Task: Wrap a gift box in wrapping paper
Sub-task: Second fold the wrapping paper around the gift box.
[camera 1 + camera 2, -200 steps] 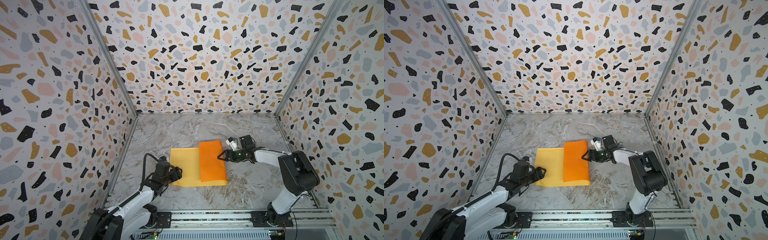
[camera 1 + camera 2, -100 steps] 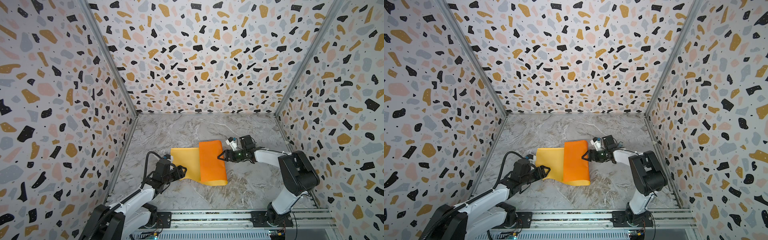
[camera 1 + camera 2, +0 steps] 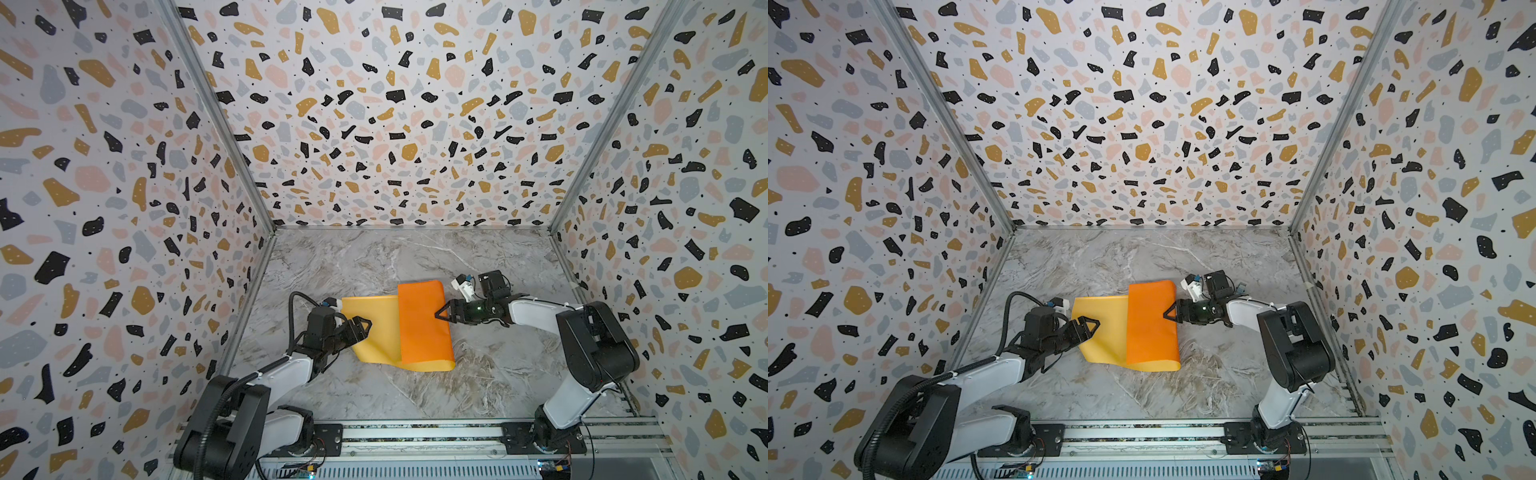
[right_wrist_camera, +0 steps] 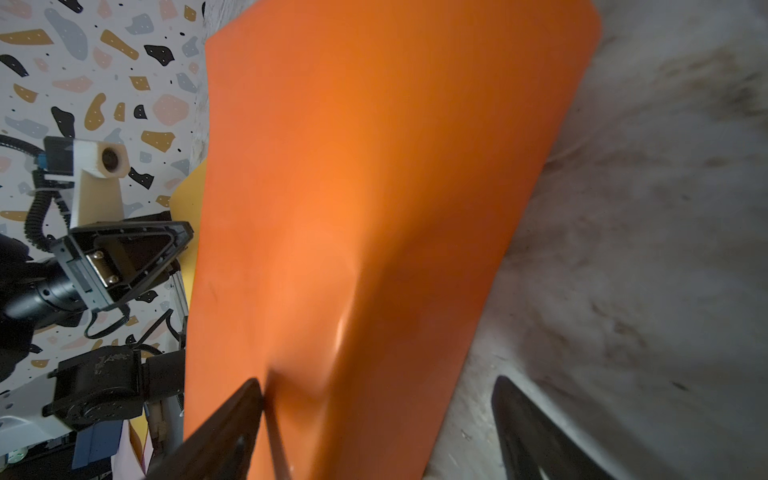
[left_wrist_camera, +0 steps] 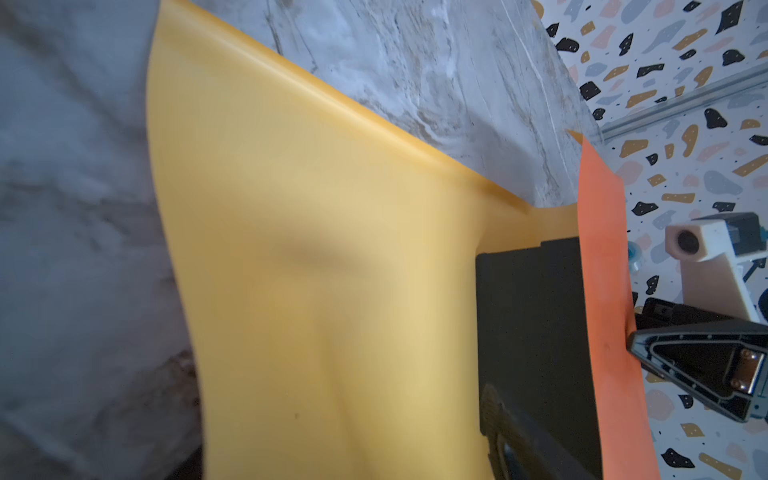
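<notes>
Right, status. Marble-print table (image 3: pixel 415 257): flat, grey, veined, matte. Wrapping paper (image 3: pixel 376 332) lies mid-table between my arms. It is smooth and faintly glossy, with its long axis running across from one arm to the other. The mustard face is up on my left side. The part on my right is folded over, so an orange flap (image 3: pixel 422 324) shows, a tall rectangle with its long axis front to back. The fold is a soft roll, not a crease, and the yellow inside shows at the near end. The sheet's left edge is lifted off the table and bowed.

Gift box (image 5: pixel 528 324): dark matte block with sharp corners, flat on the mustard face, mostly under the flap. It is hidden in both top views.

Left claw (image 3: pixel 363 326): jaws wide, clamping nothing. It sits at the raised edge, one finger over the sheet, the other hidden behind it.

Right claw (image 3: pixel 440 313): jaws also wide, nothing held. One fingertip (image 4: pixel 232 419) presses into the flap and dents it.
</notes>
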`<control>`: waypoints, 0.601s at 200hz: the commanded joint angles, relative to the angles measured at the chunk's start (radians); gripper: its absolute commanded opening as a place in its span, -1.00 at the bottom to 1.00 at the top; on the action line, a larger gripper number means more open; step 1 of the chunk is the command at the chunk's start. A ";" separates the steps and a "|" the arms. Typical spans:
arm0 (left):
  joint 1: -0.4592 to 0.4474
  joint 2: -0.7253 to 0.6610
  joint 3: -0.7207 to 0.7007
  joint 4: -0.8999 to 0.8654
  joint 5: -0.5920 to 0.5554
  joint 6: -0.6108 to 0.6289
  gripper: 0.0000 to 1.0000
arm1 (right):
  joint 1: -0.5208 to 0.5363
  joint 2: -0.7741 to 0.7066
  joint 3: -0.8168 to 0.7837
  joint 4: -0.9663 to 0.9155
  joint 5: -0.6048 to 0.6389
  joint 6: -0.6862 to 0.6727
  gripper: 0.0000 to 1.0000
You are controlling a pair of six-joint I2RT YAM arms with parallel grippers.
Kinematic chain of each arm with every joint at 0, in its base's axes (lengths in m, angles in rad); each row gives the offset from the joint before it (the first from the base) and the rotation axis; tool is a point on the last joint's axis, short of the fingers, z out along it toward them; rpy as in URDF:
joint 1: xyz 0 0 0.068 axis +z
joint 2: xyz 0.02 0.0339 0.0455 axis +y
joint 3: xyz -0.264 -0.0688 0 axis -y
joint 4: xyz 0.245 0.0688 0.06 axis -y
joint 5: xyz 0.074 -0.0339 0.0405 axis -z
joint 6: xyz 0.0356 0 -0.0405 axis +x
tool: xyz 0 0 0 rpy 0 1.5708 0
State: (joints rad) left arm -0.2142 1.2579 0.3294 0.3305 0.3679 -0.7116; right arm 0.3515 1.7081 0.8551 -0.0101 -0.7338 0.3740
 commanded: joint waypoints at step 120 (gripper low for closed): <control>0.113 0.098 0.096 -0.073 -0.006 0.146 -0.01 | 0.017 0.009 -0.023 -0.086 0.083 -0.030 0.68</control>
State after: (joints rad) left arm -0.1055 1.3407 0.4046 0.2924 0.3790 -0.6048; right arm 0.3531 1.7081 0.8551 -0.0086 -0.7345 0.3725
